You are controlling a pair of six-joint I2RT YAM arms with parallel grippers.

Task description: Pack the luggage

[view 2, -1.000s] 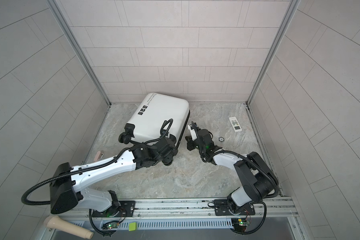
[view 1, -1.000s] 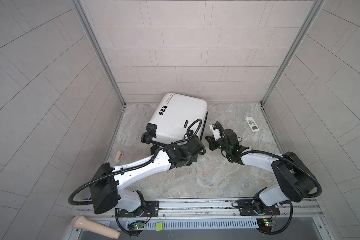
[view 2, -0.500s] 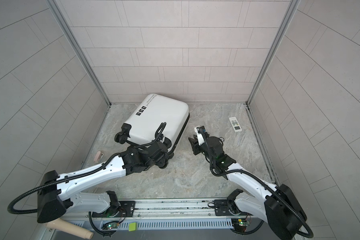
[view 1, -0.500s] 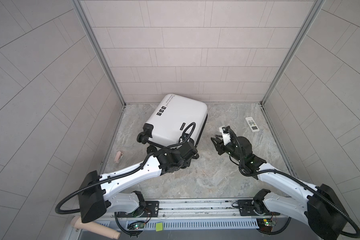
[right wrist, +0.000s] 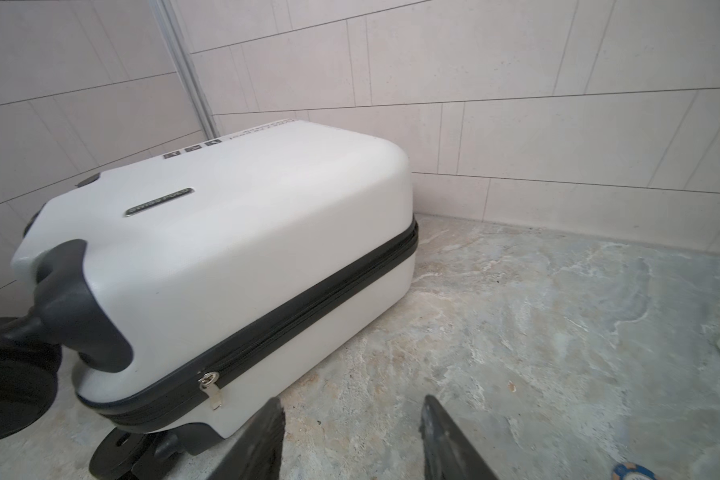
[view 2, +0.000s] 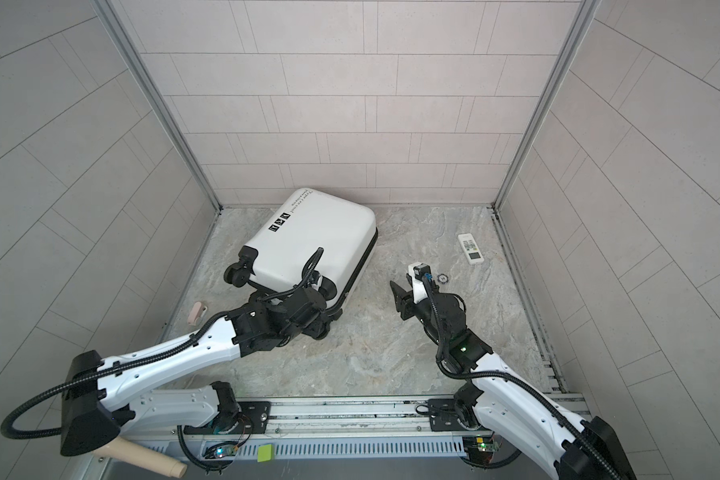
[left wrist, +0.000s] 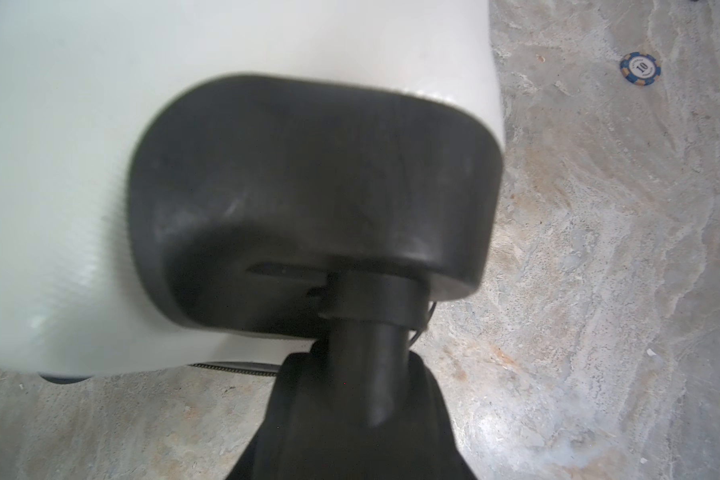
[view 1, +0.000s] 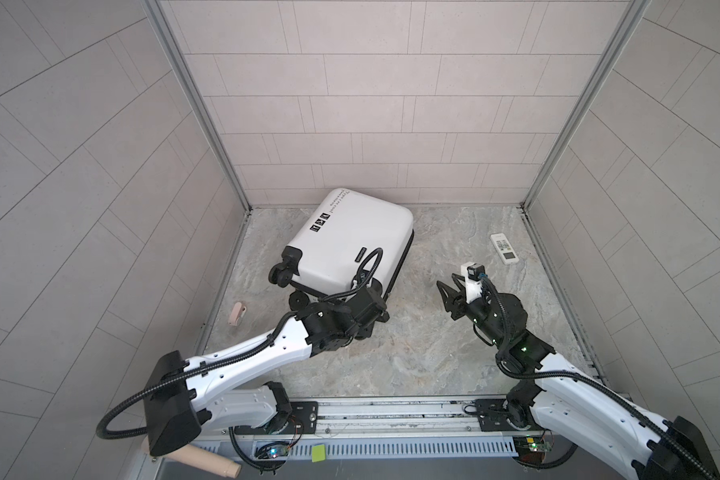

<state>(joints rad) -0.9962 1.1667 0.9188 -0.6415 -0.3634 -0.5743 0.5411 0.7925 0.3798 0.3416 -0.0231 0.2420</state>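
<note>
Right now you have one piece of luggage (view 1: 350,245) on the bench (view 1: 433,353). It lies flat on its side, zipped shut along the side you can see, in the upper middle of both top views, with its far corner near the back wall. Count three black stickers (view 1: 320,222) in a row on its shell and one silver zip pull (right wrist: 213,386) at the wheel end.

Your left pincer (view 1: 371,311) is at the wheel end of the case, close up to a black caster housing (left wrist: 316,187). Its fingers are hidden, so you cannot tell whether it is clenched or released. Your right pincer (view 1: 447,286) stands right of centre, apart from the case, jaws spread and holding nothing.

Three loose items lie on the bench: one white remote control (view 1: 504,248) at the right, one blue poker chip (view 2: 442,278) just beside the right pincer, and one small pink object (view 1: 238,313) near the left edge.
</note>
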